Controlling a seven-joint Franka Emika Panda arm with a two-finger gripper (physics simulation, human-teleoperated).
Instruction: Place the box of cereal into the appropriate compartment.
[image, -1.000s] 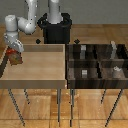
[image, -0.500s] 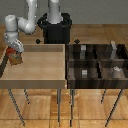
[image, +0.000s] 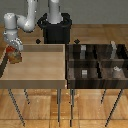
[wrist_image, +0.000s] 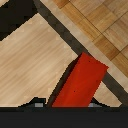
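The small red-orange cereal box (image: 14, 56) with a tan printed front sits at the exterior view's left edge of the pale wooden tray (image: 37, 75), pinched in the white arm's gripper (image: 13, 52) (red face (wrist_image: 80, 82) shows low in the wrist view). The dark compartmented tray (image: 97, 62) stands right beside it.

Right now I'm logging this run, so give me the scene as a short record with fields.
gripper: at the exterior view's left edge of the light tray, shut on the box of cereal
box of cereal: red-orange, held just above the tray floor
light tray: open wooden bin, holds only the box
dark tray: divided into compartments, at the exterior view's right
small grey blocks: sit in several compartments
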